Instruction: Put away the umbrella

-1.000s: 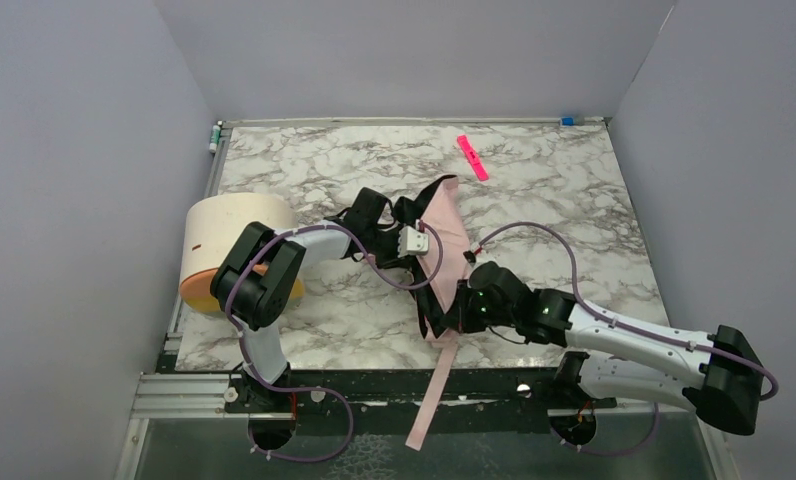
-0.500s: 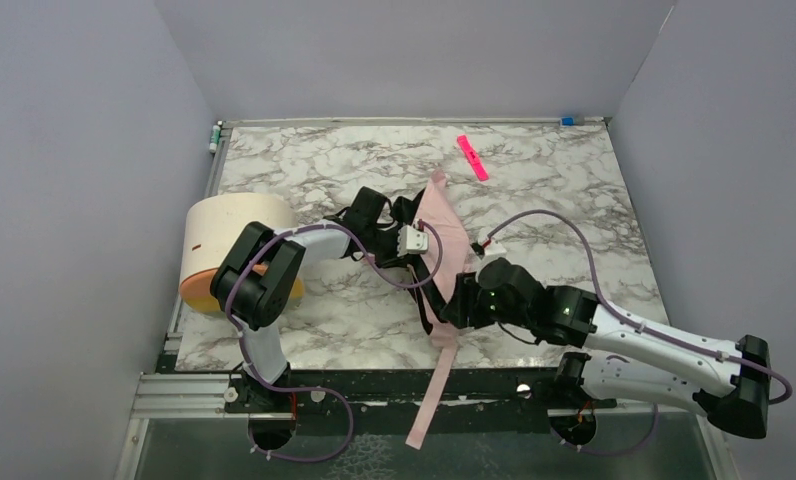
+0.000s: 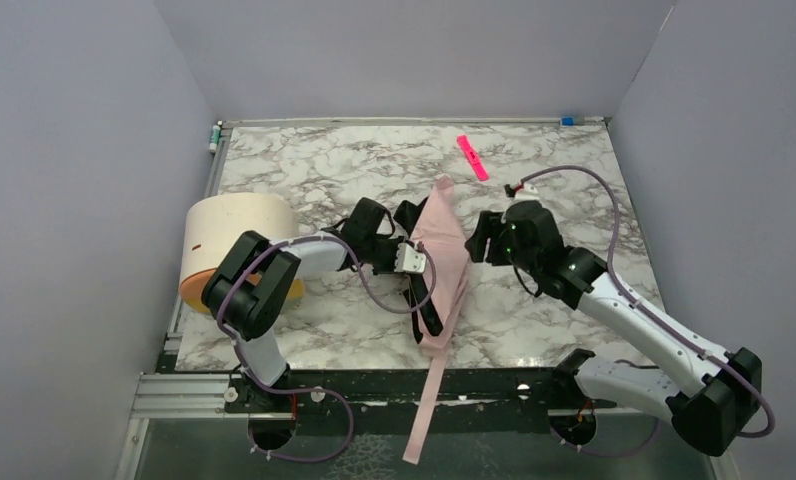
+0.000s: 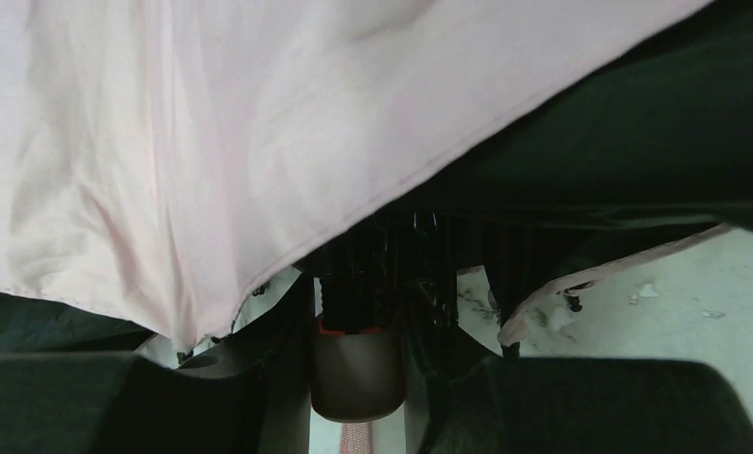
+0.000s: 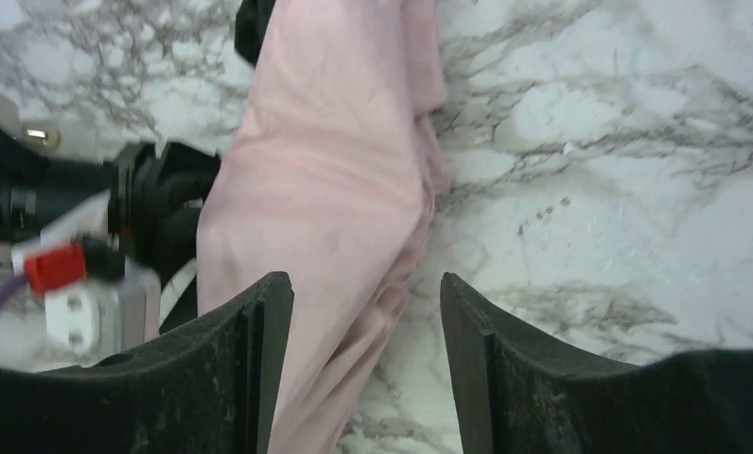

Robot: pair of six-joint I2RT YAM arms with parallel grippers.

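- You are working over a marbled surface (image 3: pixel 574 180), with the umbrella (image 3: pixel 442 235) lying near its middle, between your two arms.
- Your right arm (image 3: pixel 624 310) is reaching in from the near right. Its jaws are standing apart and holding nothing, hovering just right of the umbrella's far half.
- Your left arm (image 3: pixel 309 252) is reaching across from the left, its wrist buried in the umbrella's folds. In the wrist view its jaws seem to be clasping a dark stub (image 4: pixel 354 364) at the umbrella's core, under pink fabric and black lining.
- A cream cylinder (image 3: pixel 229 225) is lying on its side at the left edge, well apart from the umbrella. I cannot tell whether it is meant to be the umbrella's home.
- The umbrella is running lengthwise from far to near, leaning slightly. Its pink cloth is bunching loosely and not yet wrapping tight.
- The relation you are steering by: the cloth is lying to the left of the right jaws, partly under their left finger in the right wrist view. The long axis is crossing their gap roughly square, so a short move leftward is probably what the next grasp is needing.
- The strap (image 3: pixel 429 400) is trailing off the near edge and could be snagging.
- A bright pink strip (image 3: pixel 472 157) is lying beyond, apart from everything.
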